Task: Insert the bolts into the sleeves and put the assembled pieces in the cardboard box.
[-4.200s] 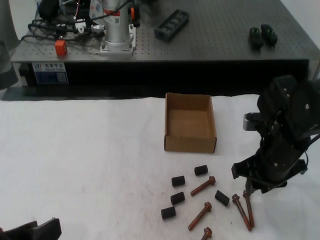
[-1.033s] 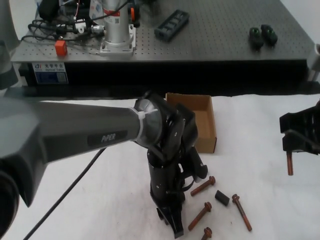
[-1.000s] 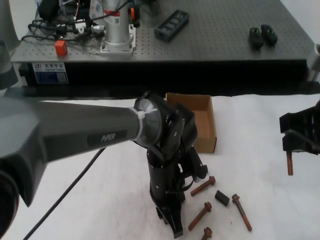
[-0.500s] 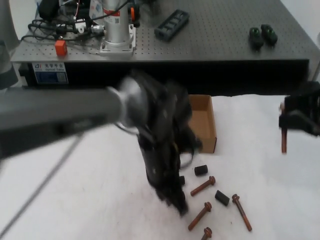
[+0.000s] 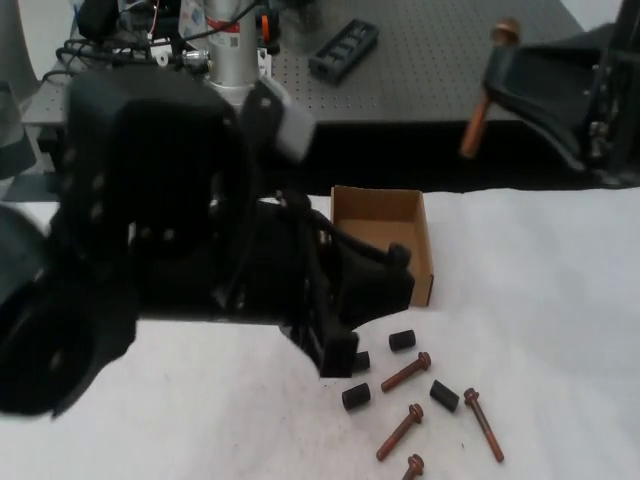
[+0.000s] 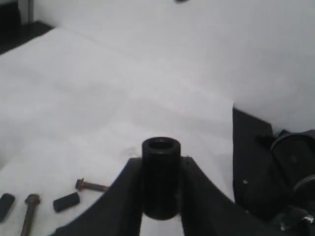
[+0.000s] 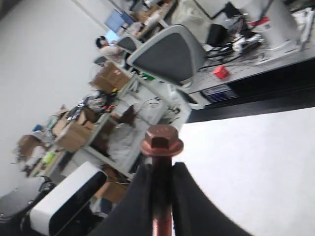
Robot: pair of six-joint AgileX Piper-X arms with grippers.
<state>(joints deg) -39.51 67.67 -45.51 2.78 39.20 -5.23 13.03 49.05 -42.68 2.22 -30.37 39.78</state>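
My left gripper [image 6: 161, 169] is shut on a black sleeve [image 6: 161, 184], held upright with its bore facing up, high above the white cloth. The left arm [image 5: 200, 230] looms large in the high view and hides part of the cardboard box [image 5: 380, 240]. My right gripper [image 7: 161, 172] is shut on a copper bolt [image 7: 161, 196] with its hex head up. In the high view that bolt [image 5: 480, 100] hangs tilted at the upper right, over the bench behind. Loose sleeves [image 5: 403, 340] and bolts [image 5: 405, 372] lie on the cloth in front of the box.
A metal bench [image 5: 420, 80] with a black tray [image 5: 343, 48], cables and a silver post stands behind the cloth. White cloth [image 5: 540, 330] stretches open at the right. The left wrist view shows a bolt [image 6: 91, 186] and a sleeve [image 6: 66, 201] on the cloth.
The left arm has risen from the pile toward the camera with a sleeve. The right arm has lifted its bolt from the right edge up to the upper right and tilted it.
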